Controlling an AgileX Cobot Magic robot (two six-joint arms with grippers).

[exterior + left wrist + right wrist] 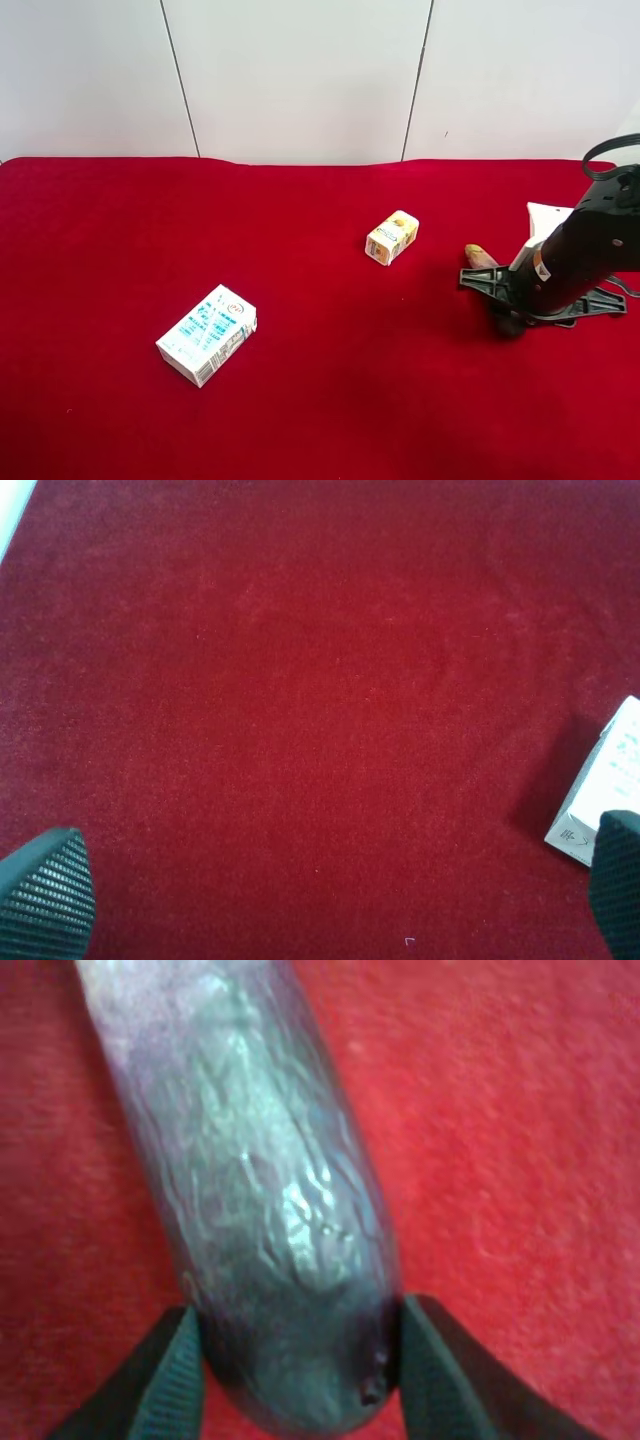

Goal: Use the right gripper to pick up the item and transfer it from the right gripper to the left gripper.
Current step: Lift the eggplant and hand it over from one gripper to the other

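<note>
Exterior high, red cloth under white wall panels, right hand clasping item, left hand spread

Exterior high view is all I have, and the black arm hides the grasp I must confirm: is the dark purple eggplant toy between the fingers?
Observer: Yes: the right wrist view shows the right gripper with both black fingers touching the rounded end of the glossy dark purple eggplant toy.
Operator: And the other arm?
Observer: The left gripper is open over bare red cloth, a white-and-blue carton beside one finger.
</note>
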